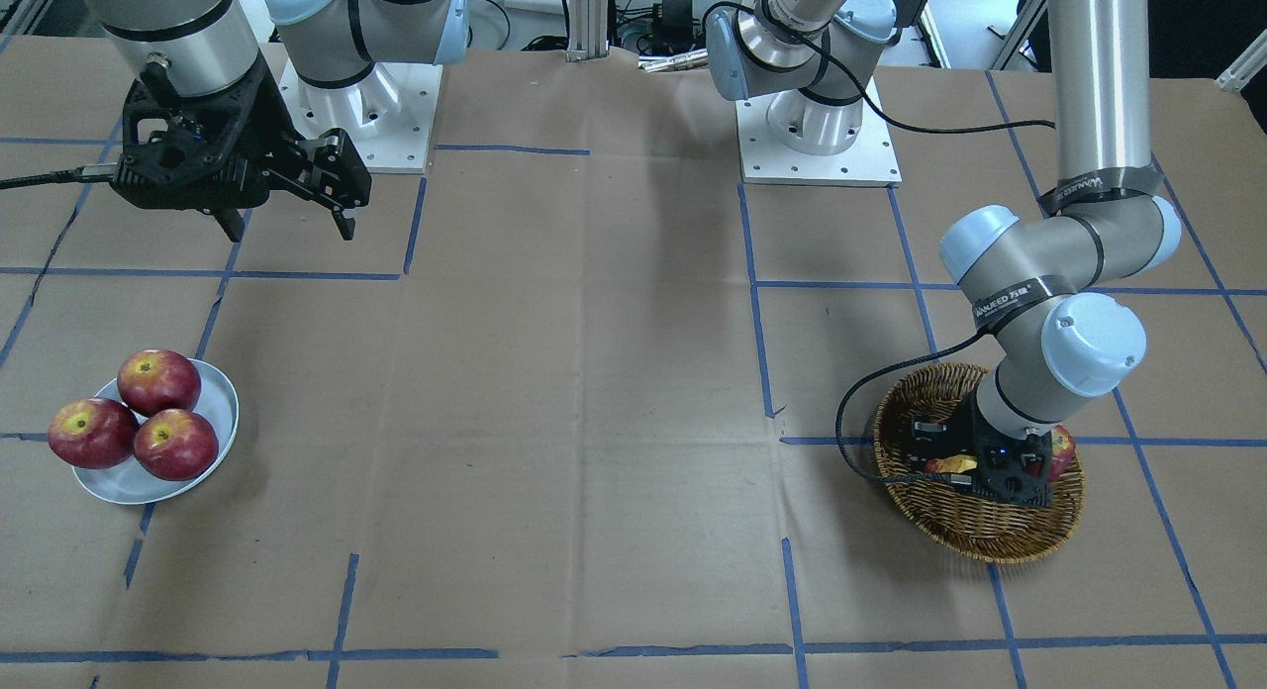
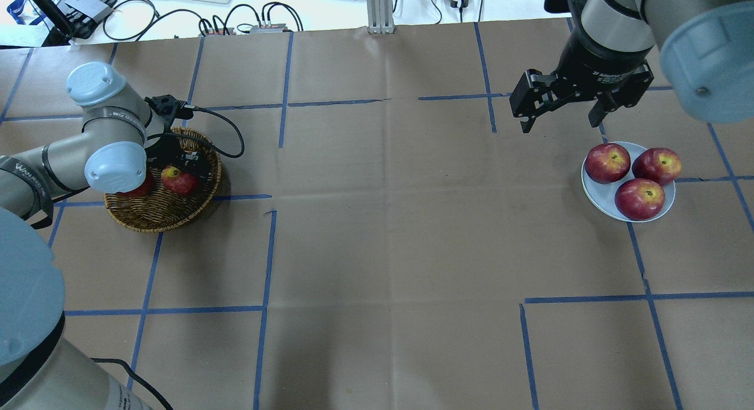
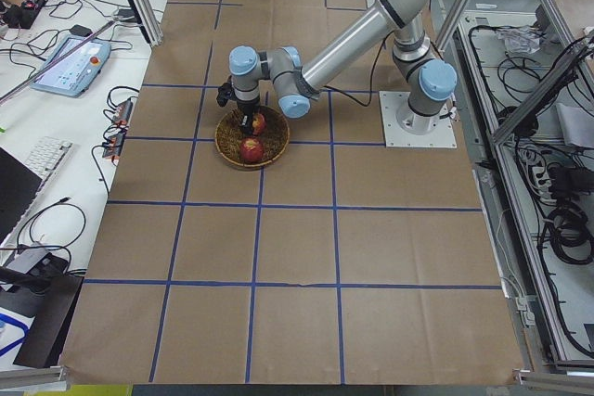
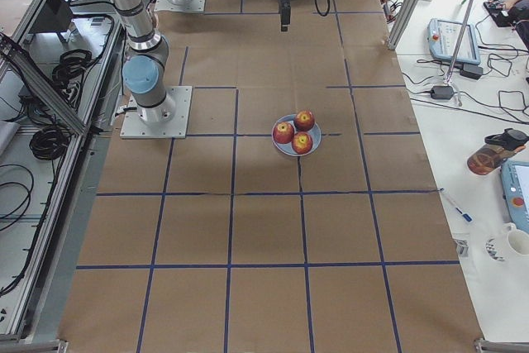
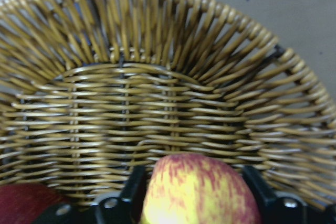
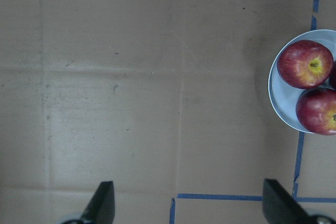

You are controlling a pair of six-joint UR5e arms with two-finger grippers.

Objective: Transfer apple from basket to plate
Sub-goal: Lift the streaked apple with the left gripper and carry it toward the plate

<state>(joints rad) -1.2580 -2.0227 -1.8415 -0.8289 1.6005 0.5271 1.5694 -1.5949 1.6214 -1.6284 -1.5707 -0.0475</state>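
The streaked red-and-yellow apple (image 5: pixel 199 192) lies in the wicker basket (image 2: pixel 147 218) at the table's left. My left gripper (image 2: pixel 178 165) reaches down into the basket, its fingers (image 5: pixel 134 184) pressed against both sides of the apple (image 2: pixel 178 180). A dark red apple (image 2: pixel 138 187) lies beside it, partly hidden under my wrist. The pale plate (image 2: pixel 594 189) at the right holds three dark red apples (image 2: pixel 639 198). My right gripper (image 2: pixel 559 122) hangs open and empty above the table, just beyond the plate's left edge.
Brown paper with blue tape lines covers the table (image 2: pixel 383 221). The arm bases (image 1: pixel 817 145) are bolted at the robot's side. The plate's edge also shows in the right wrist view (image 6: pixel 275 93). Cables and keyboards lie beyond the far edge.
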